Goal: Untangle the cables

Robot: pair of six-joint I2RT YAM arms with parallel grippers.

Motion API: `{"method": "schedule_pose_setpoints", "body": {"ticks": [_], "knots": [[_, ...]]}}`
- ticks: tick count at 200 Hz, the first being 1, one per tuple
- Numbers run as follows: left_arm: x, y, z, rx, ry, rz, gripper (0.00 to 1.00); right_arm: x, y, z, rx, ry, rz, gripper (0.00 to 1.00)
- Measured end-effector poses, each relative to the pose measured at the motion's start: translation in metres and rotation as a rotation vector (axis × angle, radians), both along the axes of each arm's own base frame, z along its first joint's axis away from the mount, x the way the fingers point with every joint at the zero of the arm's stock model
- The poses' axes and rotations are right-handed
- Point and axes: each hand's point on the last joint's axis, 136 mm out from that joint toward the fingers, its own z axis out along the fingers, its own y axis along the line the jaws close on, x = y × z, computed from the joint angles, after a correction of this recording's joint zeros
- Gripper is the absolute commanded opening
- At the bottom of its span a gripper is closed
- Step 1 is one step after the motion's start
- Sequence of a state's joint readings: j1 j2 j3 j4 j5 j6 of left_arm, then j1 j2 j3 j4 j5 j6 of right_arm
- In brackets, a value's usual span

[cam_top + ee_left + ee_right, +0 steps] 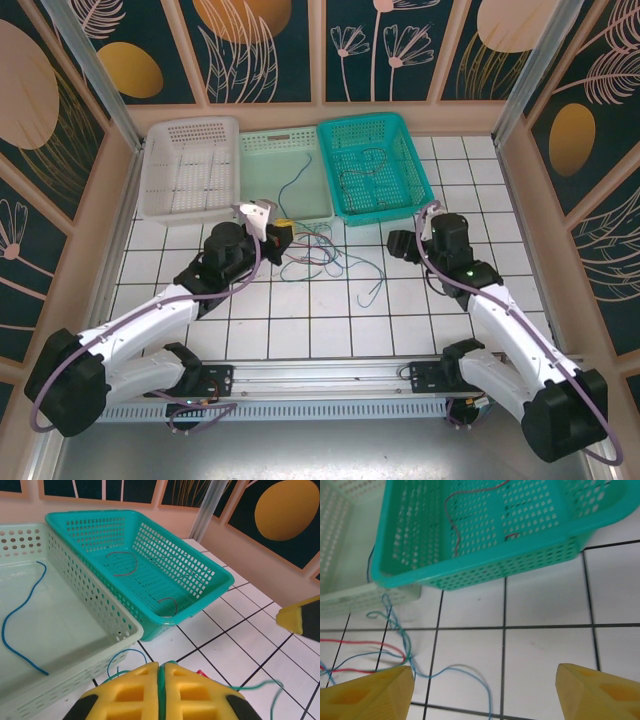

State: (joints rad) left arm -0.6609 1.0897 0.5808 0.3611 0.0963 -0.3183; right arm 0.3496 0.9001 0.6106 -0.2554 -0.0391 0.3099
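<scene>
A tangle of blue, green and red cables point(318, 255) lies on the tiles in front of the baskets. My left gripper point(278, 232) sits at its left end, shut on a green cable point(169, 666) pinched between the yellow pads; the strand trails off right point(250, 685). My right gripper point(400, 243) hovers open to the right of the tangle, nothing between its fingers point(485, 670), with a blue cable point(465, 672) on the tile below. One blue cable point(20, 625) lies in the pale green basket point(285, 205). Red and dark cables point(125, 562) lie in the teal basket point(425, 190).
A white basket point(160, 200) stands empty at the left of the row. Three baskets line the far side of the tiled table. Panel walls close in on the left, right and back. The right gripper's yellow finger point(300, 620) shows at the edge of the left wrist view.
</scene>
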Motion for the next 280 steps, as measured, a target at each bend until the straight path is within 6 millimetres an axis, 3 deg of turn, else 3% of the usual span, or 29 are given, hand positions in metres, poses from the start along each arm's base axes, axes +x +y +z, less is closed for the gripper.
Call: {"method": "schedule_pose_setpoints", "body": {"ticks": [19, 39, 84, 127, 157, 192, 244, 280], "knots": [[0.0, 0.0, -0.003, 0.01, 0.012, 0.0, 0.0, 0.0, -0.009, 0.005, -0.02, -0.023, -0.043, 0.75], [-0.001, 0.001, -0.006, 0.017, 0.022, 0.0, 0.0, -0.002, -0.002, 0.009, 0.006, -0.028, -0.009, 0.71], [0.001, -0.005, -0.008, 0.021, 0.035, -0.019, 0.0, -0.017, 0.064, 0.027, 0.08, -0.105, 0.262, 0.67], [0.006, -0.01, -0.012, 0.025, 0.056, -0.023, 0.0, -0.031, 0.12, 0.018, 0.123, -0.097, 0.453, 0.61], [0.01, -0.012, -0.016, 0.017, 0.085, -0.012, 0.0, -0.041, 0.151, 0.005, 0.176, -0.068, 0.522, 0.68], [0.017, -0.012, -0.015, -0.027, 0.128, 0.034, 0.0, -0.055, 0.174, -0.004, 0.269, -0.059, 0.538, 0.72], [0.019, -0.018, -0.014, -0.115, 0.197, 0.041, 0.0, -0.055, 0.2, -0.017, 0.354, -0.015, 0.495, 0.79], [0.017, -0.022, -0.009, -0.181, 0.221, 0.031, 0.0, -0.049, 0.207, -0.017, 0.395, -0.022, 0.413, 0.82]]}}
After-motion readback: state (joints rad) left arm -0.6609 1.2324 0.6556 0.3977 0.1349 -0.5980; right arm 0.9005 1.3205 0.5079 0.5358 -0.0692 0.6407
